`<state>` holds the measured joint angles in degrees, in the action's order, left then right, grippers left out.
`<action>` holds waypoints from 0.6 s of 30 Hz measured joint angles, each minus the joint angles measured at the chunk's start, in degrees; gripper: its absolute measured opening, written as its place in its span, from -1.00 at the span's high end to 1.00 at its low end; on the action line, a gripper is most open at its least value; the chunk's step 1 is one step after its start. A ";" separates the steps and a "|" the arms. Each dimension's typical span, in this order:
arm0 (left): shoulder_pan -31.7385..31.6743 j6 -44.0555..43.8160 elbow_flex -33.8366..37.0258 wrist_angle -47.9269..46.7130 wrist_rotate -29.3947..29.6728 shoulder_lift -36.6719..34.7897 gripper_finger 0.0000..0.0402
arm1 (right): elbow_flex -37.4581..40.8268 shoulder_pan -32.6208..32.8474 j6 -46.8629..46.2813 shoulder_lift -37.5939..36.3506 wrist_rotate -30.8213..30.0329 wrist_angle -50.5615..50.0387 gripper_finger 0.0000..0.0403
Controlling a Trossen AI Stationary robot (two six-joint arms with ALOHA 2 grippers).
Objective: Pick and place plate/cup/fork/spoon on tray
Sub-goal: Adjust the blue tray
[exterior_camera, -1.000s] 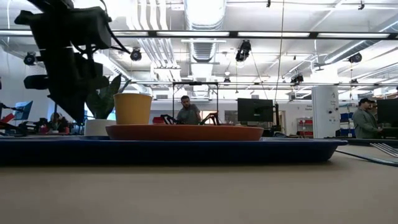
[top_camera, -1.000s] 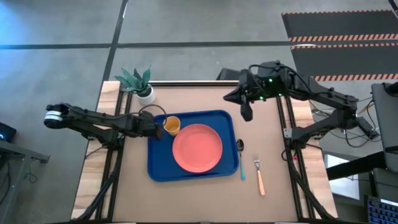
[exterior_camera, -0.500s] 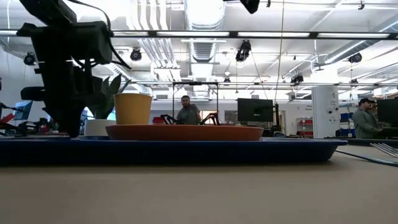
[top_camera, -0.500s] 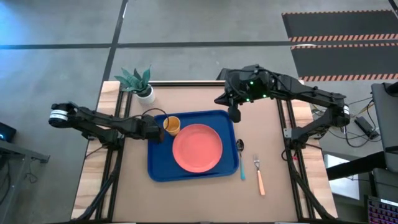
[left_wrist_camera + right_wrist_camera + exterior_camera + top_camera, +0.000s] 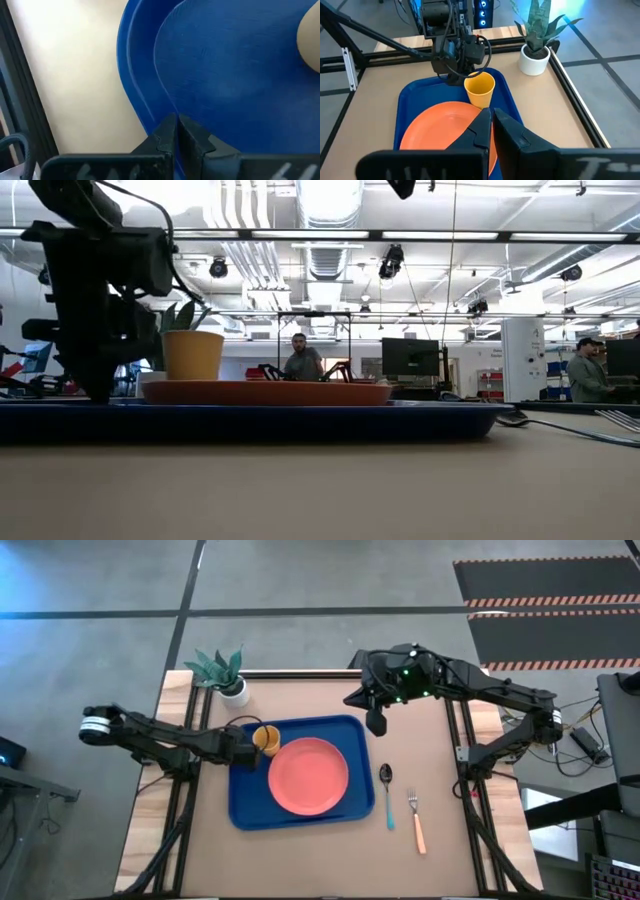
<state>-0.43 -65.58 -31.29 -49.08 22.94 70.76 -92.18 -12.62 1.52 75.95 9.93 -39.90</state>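
Plate (image 5: 440,127) partly hidden behind right hand (image 5: 491,131).

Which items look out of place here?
The spoon and fork lie on the table beside the tray, not on it. The plate and cup sit on the tray upright; nothing spilled.

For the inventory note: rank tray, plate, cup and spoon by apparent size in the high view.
1. tray
2. plate
3. spoon, long but thin
4. cup, shorter than the spoon but wider; these two are close.
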 joint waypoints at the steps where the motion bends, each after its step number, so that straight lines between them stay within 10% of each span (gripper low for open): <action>1: 0.00 0.00 -0.01 0.13 0.00 -0.25 1.00 | 0.00 0.00 0.00 -0.05 0.02 0.00 0.96; 18: 0.04 -0.02 -7.01 -7.36 -0.31 -12.28 1.00 | 3.90 -3.56 -0.38 3.94 -6.91 -4.60 0.96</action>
<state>-0.38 -65.60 -38.30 -56.44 22.63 58.48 -88.28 -16.19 1.14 79.89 3.03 -44.50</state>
